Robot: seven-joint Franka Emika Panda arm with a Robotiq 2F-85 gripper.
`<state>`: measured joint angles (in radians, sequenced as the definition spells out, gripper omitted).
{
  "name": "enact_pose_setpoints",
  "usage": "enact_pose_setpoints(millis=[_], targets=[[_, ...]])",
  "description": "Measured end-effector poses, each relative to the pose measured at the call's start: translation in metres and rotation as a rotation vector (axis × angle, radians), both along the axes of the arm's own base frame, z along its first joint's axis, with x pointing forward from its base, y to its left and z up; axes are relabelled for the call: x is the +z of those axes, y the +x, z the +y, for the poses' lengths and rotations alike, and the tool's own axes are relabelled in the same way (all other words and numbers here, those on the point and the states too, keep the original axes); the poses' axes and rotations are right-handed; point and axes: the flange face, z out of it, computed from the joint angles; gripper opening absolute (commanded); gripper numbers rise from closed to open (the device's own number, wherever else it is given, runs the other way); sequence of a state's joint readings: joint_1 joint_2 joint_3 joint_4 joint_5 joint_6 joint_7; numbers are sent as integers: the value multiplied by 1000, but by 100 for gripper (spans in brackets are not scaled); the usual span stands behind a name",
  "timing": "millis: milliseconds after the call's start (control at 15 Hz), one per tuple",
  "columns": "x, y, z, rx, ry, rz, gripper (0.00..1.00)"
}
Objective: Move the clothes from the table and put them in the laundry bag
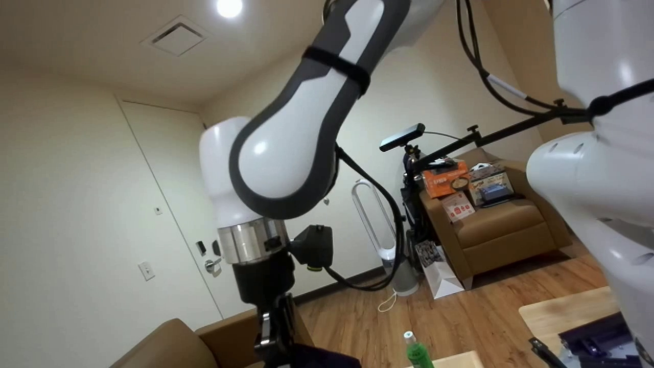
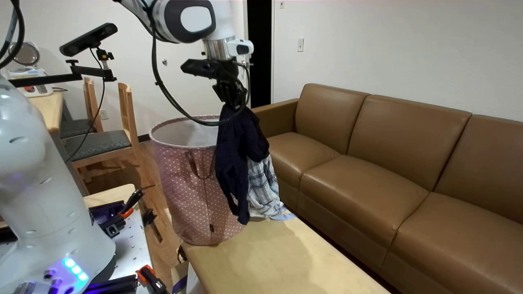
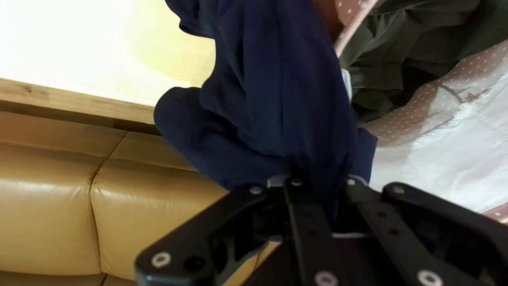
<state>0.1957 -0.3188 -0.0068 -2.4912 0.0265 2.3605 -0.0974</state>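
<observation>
A navy garment (image 2: pixel 235 159) hangs in folds from my gripper (image 2: pixel 233 105), which is shut on its top. In the wrist view the cloth (image 3: pixel 278 95) runs between the fingers and droops beside the bag's rim. The pink, white-dotted laundry bag (image 2: pixel 192 200) stands upright at the far end of the wooden table (image 2: pixel 282 257), its mouth open. Inside it lies a dark olive garment (image 3: pixel 397 51). Behind the navy cloth, plaid clothes (image 2: pixel 263 183) and a light blue piece (image 2: pixel 284 215) rest on the table, partly hidden. Only a strip of the navy garment (image 1: pixel 327 357) shows at the lower edge of an exterior view.
A brown couch (image 2: pixel 351 188) runs along the table's long side. A green bottle (image 1: pixel 419 353) stands by a wooden top. Chairs (image 2: pixel 100 143) are behind the bag, and a camera on a bracket (image 2: pixel 89 40) juts out near the arm. The wrist cable (image 2: pixel 175 102) loops over the bag's mouth.
</observation>
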Motion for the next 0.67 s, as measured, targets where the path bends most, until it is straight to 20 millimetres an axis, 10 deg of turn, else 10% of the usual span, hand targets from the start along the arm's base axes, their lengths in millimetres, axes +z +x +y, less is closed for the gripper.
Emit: enact_pose_setpoints(millis=[667], targets=[[162, -120, 128, 155, -65, -235, 8]])
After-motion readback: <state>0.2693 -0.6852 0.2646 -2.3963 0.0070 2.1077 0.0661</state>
